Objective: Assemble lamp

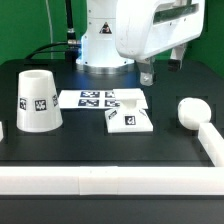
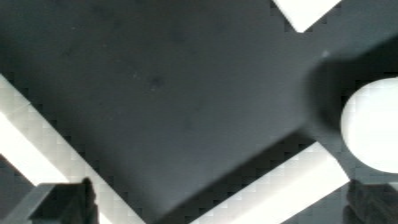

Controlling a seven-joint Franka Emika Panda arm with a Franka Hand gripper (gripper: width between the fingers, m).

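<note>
The lamp base [image 1: 130, 120] is seen lying flat on the counter [image 1: 100, 148], just in front of the marker board [image 1: 100, 98], at or over its front edge. The shade [image 1: 38, 100] is stood wide end down, near the marker board on the exterior view's left. The bulb [image 1: 190, 112] is laid well off to the board's other side, close to the white rail [image 1: 212, 140]. No part is joined yet.

The fingers [image 2: 54, 203] are spread wide with nothing between them and are held above the counter, off to the bulb's side of the board. The bulb's round head is caught at the edge of the wrist view.

If the bulb is to be taken next, trouble is judged most likely there. A rounded head can be squeezed off-centre and rolled or shot out, and with the rail so near, a finger could be brought down on the rail instead of beside the bulb.
</note>
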